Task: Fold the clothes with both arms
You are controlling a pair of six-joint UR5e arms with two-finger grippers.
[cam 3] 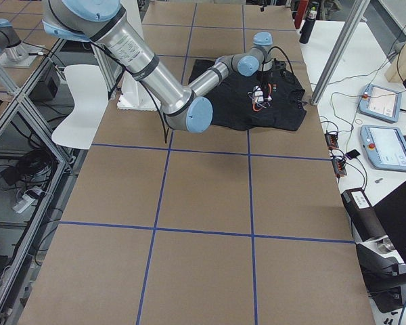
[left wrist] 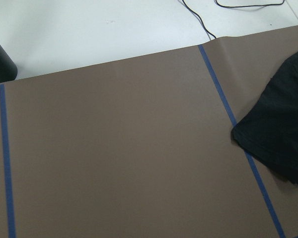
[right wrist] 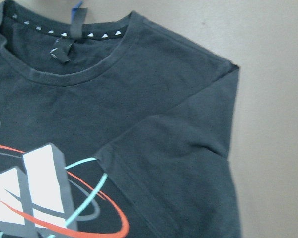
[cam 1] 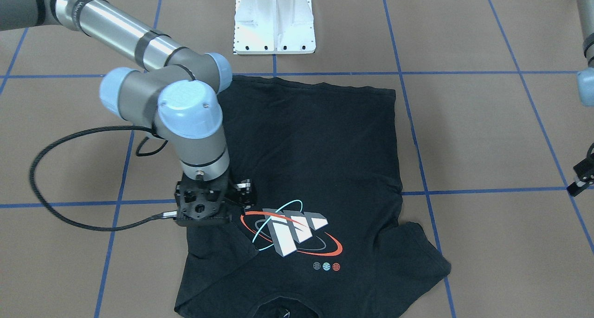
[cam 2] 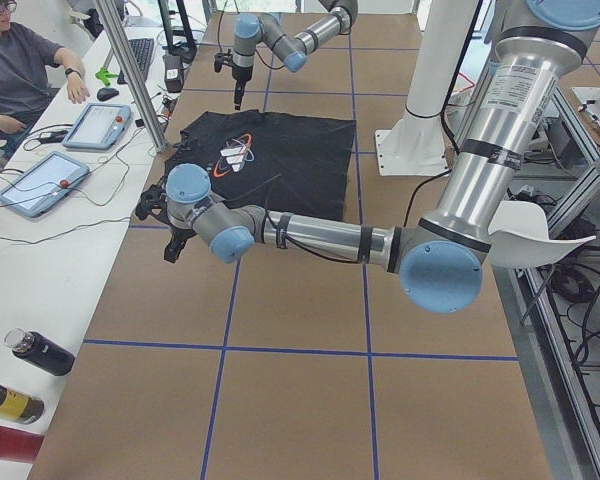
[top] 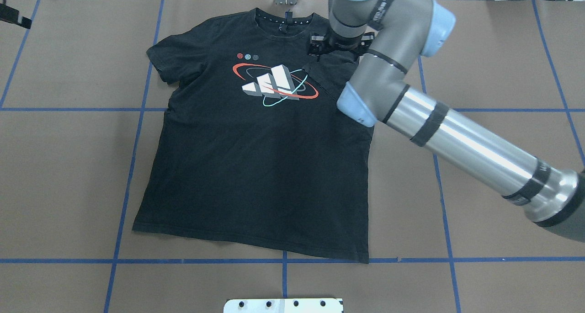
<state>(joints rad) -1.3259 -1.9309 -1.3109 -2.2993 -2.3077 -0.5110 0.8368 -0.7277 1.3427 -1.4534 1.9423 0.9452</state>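
While the right gripper (cam 1: 203,209) hangs over the folded-in sleeve (right wrist: 179,163) of the T-shirt (top: 256,157), its jaws are wide open. The left gripper (cam 1: 582,176) is well apart, and it too is wide open.

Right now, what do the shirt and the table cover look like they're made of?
Shirt: soft matte black knit, probably cotton jersey; the ribbed collar and limp folds suggest it. Table cover: matte brown sheet, likely paper or thin card; it lies flat, with a slight ridge at its edge.
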